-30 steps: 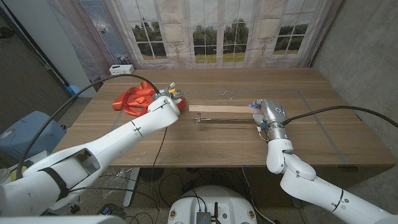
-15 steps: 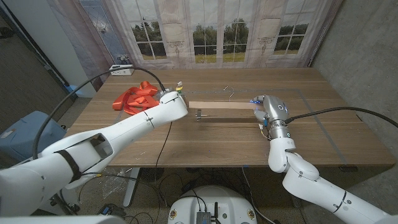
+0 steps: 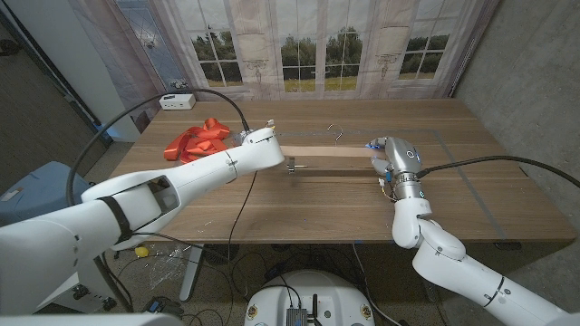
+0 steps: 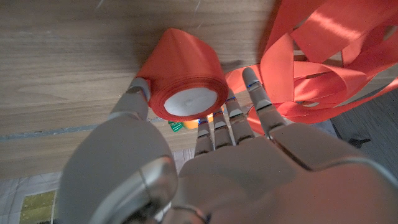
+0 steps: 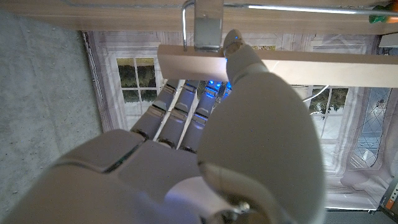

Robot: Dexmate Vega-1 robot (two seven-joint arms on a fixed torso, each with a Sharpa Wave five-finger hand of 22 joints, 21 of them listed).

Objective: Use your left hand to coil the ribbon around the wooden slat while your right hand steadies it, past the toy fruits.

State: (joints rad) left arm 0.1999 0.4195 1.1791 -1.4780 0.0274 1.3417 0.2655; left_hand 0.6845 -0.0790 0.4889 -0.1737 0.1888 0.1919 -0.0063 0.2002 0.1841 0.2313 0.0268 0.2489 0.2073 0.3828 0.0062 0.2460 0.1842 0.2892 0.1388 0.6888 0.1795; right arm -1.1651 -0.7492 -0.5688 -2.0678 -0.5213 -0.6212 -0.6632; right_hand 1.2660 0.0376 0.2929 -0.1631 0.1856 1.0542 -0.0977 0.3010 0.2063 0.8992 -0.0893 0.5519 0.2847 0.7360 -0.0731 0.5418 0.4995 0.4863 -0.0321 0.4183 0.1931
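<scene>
The pale wooden slat (image 3: 326, 154) is the bar of a clip hanger, held above the table. My right hand (image 3: 391, 156) grips the slat's right end, thumb over the wood (image 5: 323, 62). At the slat's left end my left hand (image 3: 258, 139) has an orange-red ribbon roll (image 4: 186, 87) between thumb and fingers. Loose ribbon (image 4: 317, 56) trails from it to a heap (image 3: 195, 140) on the table's left. Small green and orange toy fruits (image 4: 186, 124) peek out beyond the roll, mostly hidden by my fingers.
A white box (image 3: 177, 101) sits at the table's far left corner. The hanger's metal hook sticks out behind the slat. A metal clip of the hanger is by the slat near my right hand. Windows and curtains run behind the table.
My left hand has come down around the ribbon roll, near the slat's left end. The right hand has kept its grip in place.
</scene>
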